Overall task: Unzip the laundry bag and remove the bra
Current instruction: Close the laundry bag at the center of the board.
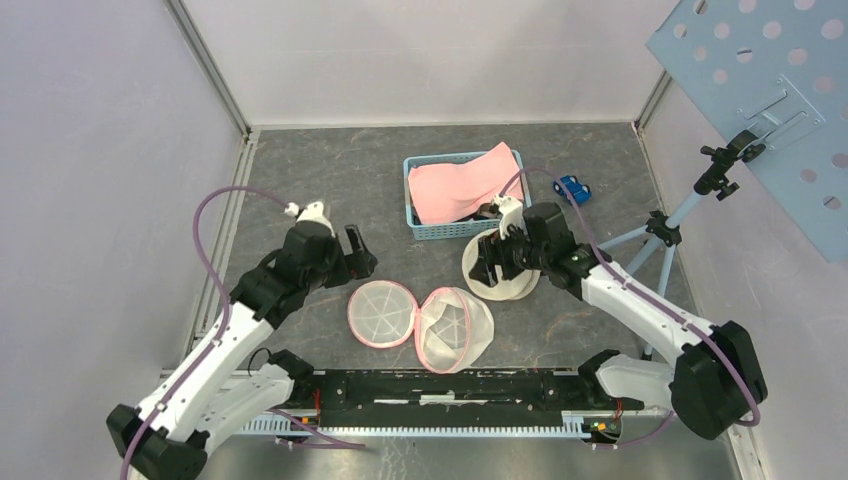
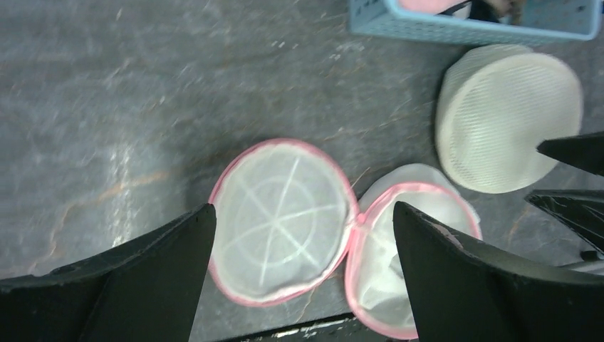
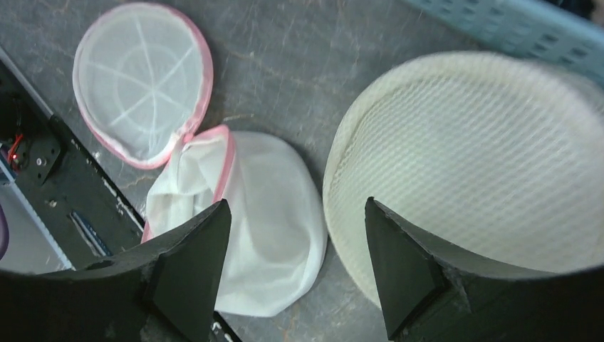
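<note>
Left gripper (image 2: 303, 212), spread wide and holding nothing, hangs over the pink-rimmed laundry bag (image 1: 455, 330). The bag lies unzipped on the grey worktop (image 1: 320, 170), its round lid (image 1: 382, 312) flopped open to the left. Right gripper (image 3: 298, 205), also spread, hovers above a cream mesh round (image 3: 470, 164) just beside the bag; whether it touches is unclear. Behind sits a blue basket (image 1: 440, 232) holding pink cloth (image 1: 465, 180), with a blue toy car (image 1: 573, 188) near it.
</note>
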Action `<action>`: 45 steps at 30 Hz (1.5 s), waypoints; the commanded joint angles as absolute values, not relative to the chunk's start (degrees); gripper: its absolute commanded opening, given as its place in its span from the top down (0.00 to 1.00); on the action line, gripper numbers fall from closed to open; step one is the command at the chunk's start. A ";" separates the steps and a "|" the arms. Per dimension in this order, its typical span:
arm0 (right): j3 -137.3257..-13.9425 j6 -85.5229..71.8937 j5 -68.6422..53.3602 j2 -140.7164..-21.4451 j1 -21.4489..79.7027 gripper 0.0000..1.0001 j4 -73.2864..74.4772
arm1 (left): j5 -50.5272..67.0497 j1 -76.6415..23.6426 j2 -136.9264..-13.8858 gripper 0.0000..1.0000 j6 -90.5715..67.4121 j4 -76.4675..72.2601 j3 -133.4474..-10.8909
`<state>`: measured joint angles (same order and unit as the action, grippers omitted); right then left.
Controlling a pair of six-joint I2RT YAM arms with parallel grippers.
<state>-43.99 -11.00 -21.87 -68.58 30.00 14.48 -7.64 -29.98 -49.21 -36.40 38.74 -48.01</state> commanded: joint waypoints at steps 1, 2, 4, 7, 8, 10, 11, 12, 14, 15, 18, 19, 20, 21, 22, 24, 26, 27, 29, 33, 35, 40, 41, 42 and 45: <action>-39.13 -14.29 -19.99 -63.52 32.54 0.25 11.70 | -12.68 -29.71 -42.94 0.00 -44.55 44.10 -43.66; -38.00 -14.76 -19.08 -62.63 33.32 0.25 11.81 | -12.56 -29.71 -42.20 0.00 -45.47 44.60 -42.80; -35.51 -16.05 -17.57 -61.04 34.65 0.24 11.38 | -11.51 -29.71 -41.00 0.00 -47.17 44.81 -40.19; -32.74 -17.61 -16.15 -59.33 35.47 0.24 10.72 | -10.27 -29.71 -39.91 0.02 -49.07 44.63 -36.80; -31.85 -18.19 -15.93 -58.80 35.71 0.24 10.20 | -10.06 -29.75 -39.55 0.03 -49.28 44.55 -36.15; -30.66 -19.16 -15.79 -58.17 36.16 0.24 9.44 | -10.05 -29.73 -38.86 0.04 -49.48 44.62 -35.15; -30.19 -19.58 -15.74 -57.84 36.42 0.24 9.28 | -10.24 -29.71 -38.53 0.04 -49.55 45.01 -34.83; -29.86 -19.99 -15.77 -57.64 36.72 0.24 9.19 | -10.39 -29.73 -38.28 0.04 -49.96 45.67 -34.57; -29.13 -21.31 -15.86 -56.87 37.56 0.24 8.66 | -10.05 -29.82 -37.76 0.05 -51.24 45.79 -33.75; -28.65 -22.00 -15.93 -56.39 38.01 0.24 8.25 | -10.10 -29.81 -37.75 0.05 -52.06 45.88 -33.34; -27.38 -24.53 -16.18 -54.82 39.50 0.23 7.02 | -9.74 -29.84 -38.55 0.05 -54.91 46.06 -31.56; -27.11 -25.12 -16.16 -54.50 40.00 0.23 6.88 | -9.45 -29.84 -39.03 0.05 -55.83 45.99 -30.86; -26.92 -25.47 -16.07 -54.29 40.46 0.23 6.78 | -8.80 -29.80 -39.34 0.05 -56.58 45.65 -30.12; -26.77 -25.86 -15.81 -54.14 40.96 0.22 6.67 | -8.25 -29.81 -39.59 0.06 -57.12 44.65 -29.21; -26.47 -26.16 -15.50 -54.00 41.23 0.22 6.43 | -7.49 -29.86 -39.69 0.07 -57.78 43.63 -28.35; -25.68 -27.07 -15.51 -54.06 41.95 0.22 5.60 | -6.74 -29.80 -39.36 0.14 -58.49 41.16 -26.45; -25.08 -28.06 -15.51 -53.97 43.05 0.23 4.86 | -6.50 -29.80 -38.71 0.23 -59.03 38.64 -24.51; -24.82 -28.52 -15.40 -53.71 43.58 0.23 4.50 | -6.23 -29.78 -38.52 0.29 -59.15 37.07 -23.86; -24.46 -29.28 -14.92 -53.27 44.64 0.24 4.03 | -5.83 -29.80 -38.28 0.42 -59.62 35.64 -22.97; -24.11 -28.80 -13.85 -54.46 45.78 0.33 4.12 | -7.02 -29.83 -34.68 0.90 -59.47 34.77 -23.98; -23.94 -28.99 -13.89 -55.62 46.18 0.39 2.28 | -9.96 -29.80 -32.51 0.98 -58.76 36.62 -26.29; -27.17 -28.25 -12.69 -61.40 47.64 0.50 -1.71 | -15.44 -29.80 -33.76 0.98 -52.54 43.11 -35.30; -28.09 -28.21 -12.42 -62.73 47.93 0.50 -2.69 | -15.46 -29.79 -34.20 0.98 -51.48 43.46 -36.54; -28.71 -28.30 -12.47 -63.84 48.13 0.50 -3.67 | -15.22 -29.82 -34.54 0.98 -50.75 43.39 -37.57; -32.31 -28.32 -12.54 -68.10 49.09 0.46 -5.93 | -14.60 -29.84 -36.54 0.98 -46.95 43.71 -40.47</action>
